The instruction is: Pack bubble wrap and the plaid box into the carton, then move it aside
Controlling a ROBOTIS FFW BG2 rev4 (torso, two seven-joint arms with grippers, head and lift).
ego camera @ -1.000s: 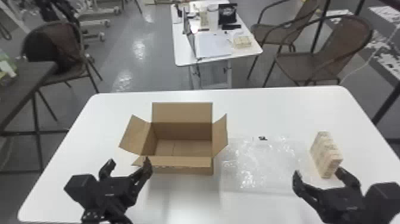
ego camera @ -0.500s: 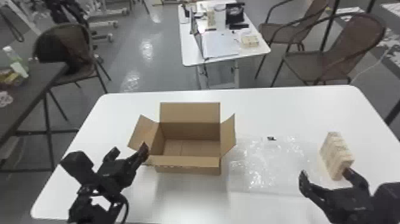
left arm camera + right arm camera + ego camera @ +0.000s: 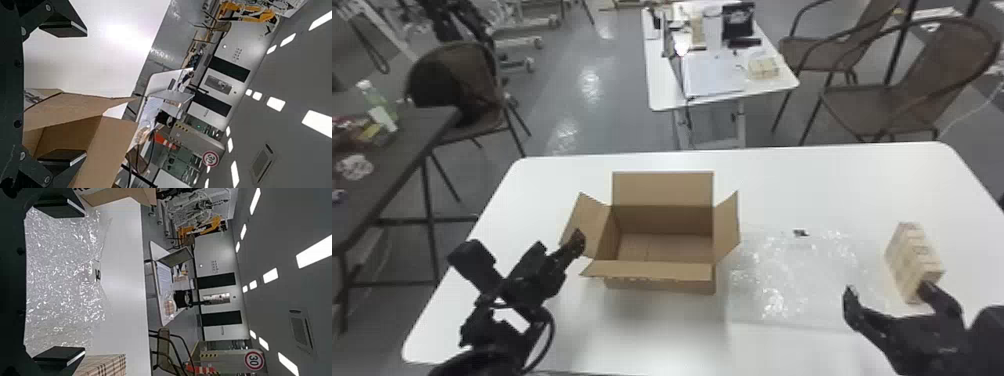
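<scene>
Judging by how things lie, none of the packing is done. The carton (image 3: pixel 659 285) sits left of the middle of the white table (image 3: pixel 632 337), between the far and near edges, its flaps spread and the floor that can be seen inside it bare. The bubble wrap (image 3: pixel 782 280) lies flat on the tabletop just beside the carton, on the side towards the table's right edge. Beyond the wrap, nearer that right edge, stands the plaid box (image 3: pixel 912 257), also outside the carton. The left gripper (image 3: pixel 556 245) is over the left part of the table by the carton's left flap, its fingers parted and nothing held between them. The right gripper (image 3: pixel 888 288) is above the table's near right part, over the wrap and by the plaid box; its fingers are wide apart too and grip nothing, though whether the outer one touches the box cannot be told. So the whole job seems to be left: the wrap to go in, the plaid box to go in, and then the loaded carton to be moved aside. The wrap looks like the likelier first pick, since it lies below the right gripper's opening, but that is a guess. The thin sheet may slip or drag across the table, and the carton's near right flap could catch it on the way in.
</scene>
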